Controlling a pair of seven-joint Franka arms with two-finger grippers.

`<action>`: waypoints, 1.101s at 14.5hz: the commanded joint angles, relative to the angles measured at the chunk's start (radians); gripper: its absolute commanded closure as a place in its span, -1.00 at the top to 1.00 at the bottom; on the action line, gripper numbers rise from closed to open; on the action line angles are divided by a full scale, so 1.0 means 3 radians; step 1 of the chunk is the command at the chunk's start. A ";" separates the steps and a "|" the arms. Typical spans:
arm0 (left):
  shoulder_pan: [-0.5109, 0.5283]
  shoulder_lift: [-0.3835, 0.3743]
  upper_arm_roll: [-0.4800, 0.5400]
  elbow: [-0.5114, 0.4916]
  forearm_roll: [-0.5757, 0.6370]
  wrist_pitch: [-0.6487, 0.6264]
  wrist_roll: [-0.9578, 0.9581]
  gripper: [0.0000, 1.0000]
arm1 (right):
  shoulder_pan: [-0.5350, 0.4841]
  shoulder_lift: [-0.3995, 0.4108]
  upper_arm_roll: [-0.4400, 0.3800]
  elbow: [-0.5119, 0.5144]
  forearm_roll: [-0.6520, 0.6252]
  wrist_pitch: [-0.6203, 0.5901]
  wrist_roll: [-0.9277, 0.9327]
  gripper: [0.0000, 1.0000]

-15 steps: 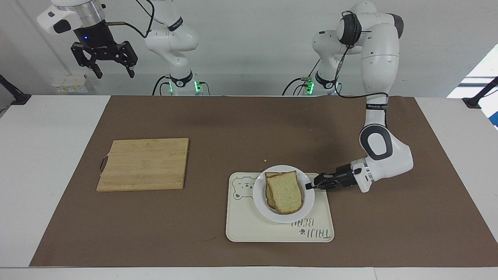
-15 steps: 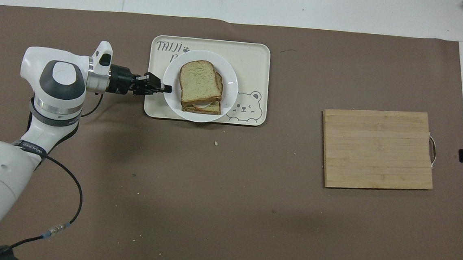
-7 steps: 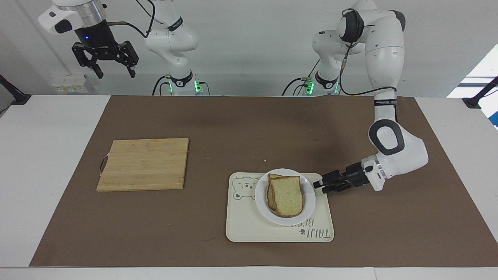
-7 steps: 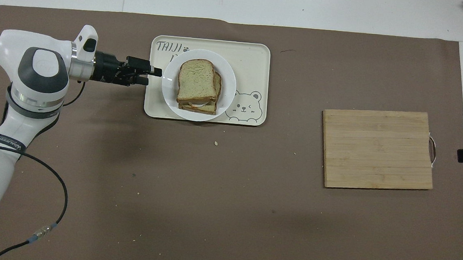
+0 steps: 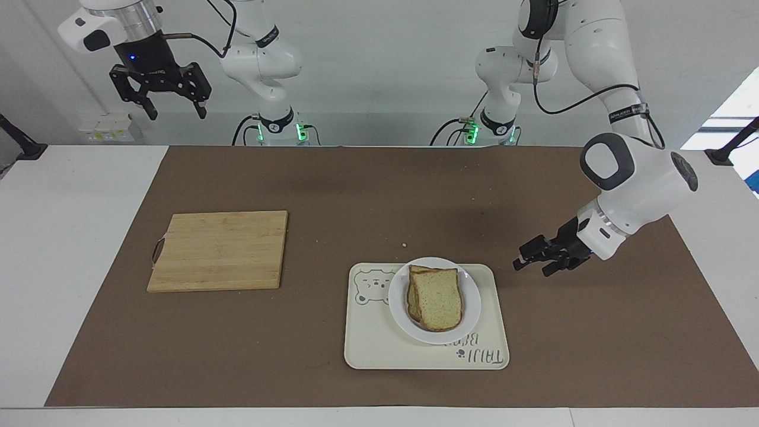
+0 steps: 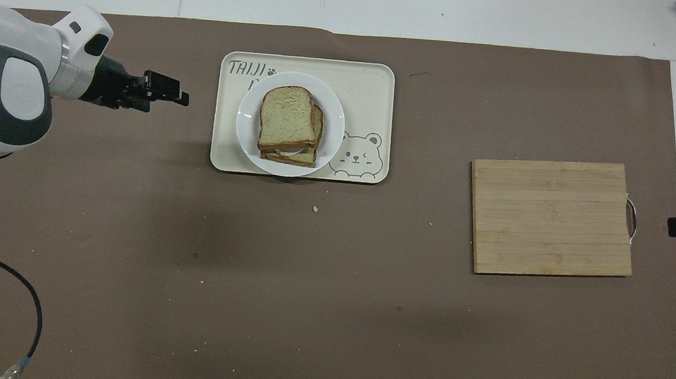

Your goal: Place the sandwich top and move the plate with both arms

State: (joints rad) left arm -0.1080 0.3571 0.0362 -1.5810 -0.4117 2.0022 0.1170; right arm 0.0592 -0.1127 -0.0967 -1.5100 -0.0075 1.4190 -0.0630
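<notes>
1. Up beside its base, the black right gripper (image 5: 173, 108) waits, open and empty.
2. Over the brown mat (image 5: 332, 190), the black left gripper (image 5: 532, 258) has released the plate, backed away, fingers spread, empty.
3. Farthest out, the small round white plate (image 5: 468, 296) rests on the cream rectangular bear tray (image 5: 379, 350), pale speckled sandwich top (image 5: 437, 299) crowning the stack; the task looks finished.

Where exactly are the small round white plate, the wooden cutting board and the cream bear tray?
Small round white plate (image 5: 471, 299): facing view, bare rim beside the sandwich.
Wooden cutting board (image 5: 219, 250): facing view, middle of its top.
Cream rectangular bear tray (image 6: 374, 91): overhead view, bare corner area.
</notes>
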 commanded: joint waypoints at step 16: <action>0.0038 -0.1267 0.0058 0.0295 0.1321 -0.1816 -0.0375 1.00 | -0.0039 -0.0054 0.0021 -0.0059 0.0056 0.0020 -0.0092 1.00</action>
State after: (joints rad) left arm -0.0991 -0.0203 0.0575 -1.4950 -0.0269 1.4812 0.0160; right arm 0.0592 -0.1128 -0.0967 -1.5100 -0.0075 1.4190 -0.0630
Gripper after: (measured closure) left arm 0.000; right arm 0.000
